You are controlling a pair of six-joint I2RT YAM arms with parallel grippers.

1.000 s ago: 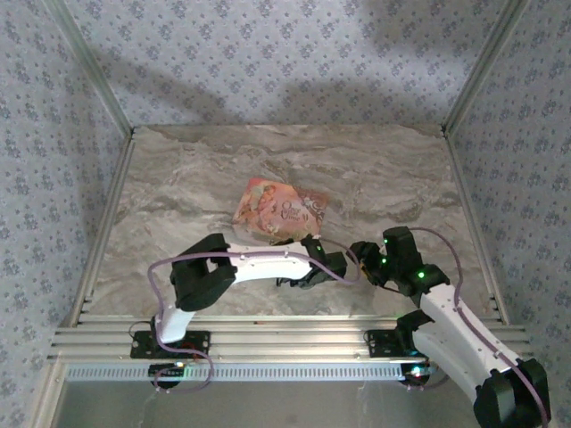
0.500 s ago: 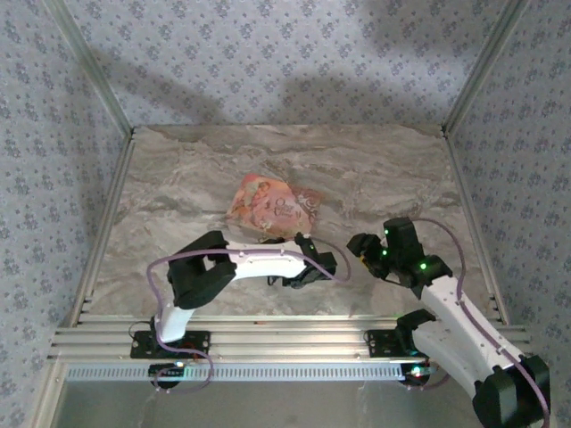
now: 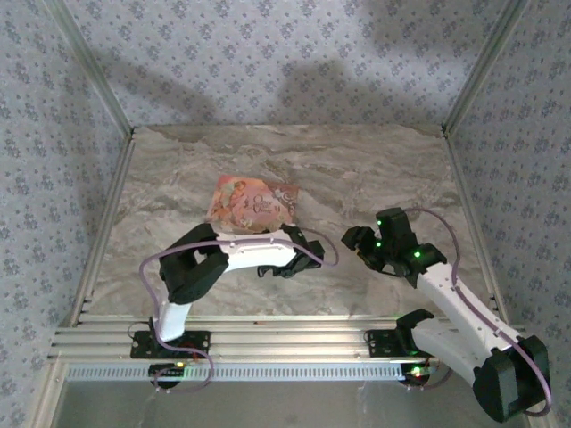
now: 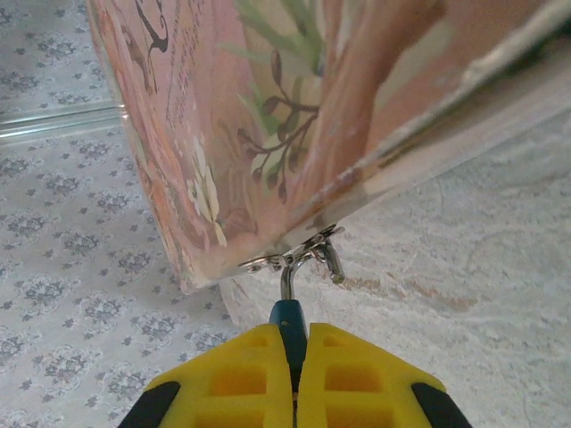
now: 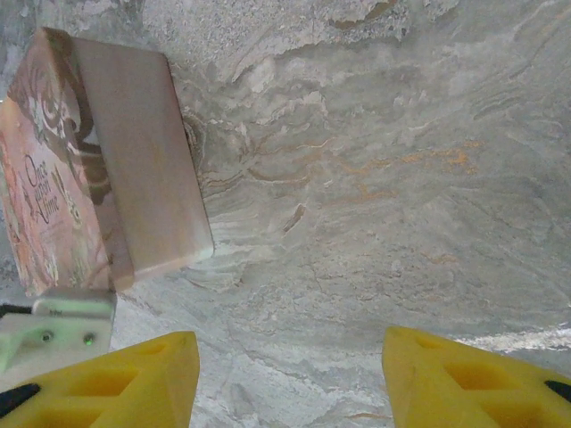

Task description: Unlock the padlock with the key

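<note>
**A:** Entry one, the setting?

**B:** Grey-veined marble tabletop (image 3: 375, 178) in an aluminium frame. Walls papered in a blue floral print (image 3: 268, 62).

**A:** Changes from the earlier frame?

**B:** Flat pink illustrated box (image 3: 252, 203) has shifted left, and the left gripper (image 4: 294, 343) with it. Right gripper (image 5: 285, 374) has barely moved and is now well apart from the left one.

**A:** Entries by view?

**B:** Left wrist: yellow fingers clenched on the tiny blue padlock (image 4: 287, 314), its pale metal part touching the box's lower edge. From above, the padlock is too small to make out. Right wrist: fingers spread, grasping nothing, with the box lying on the marble to the left.
</note>
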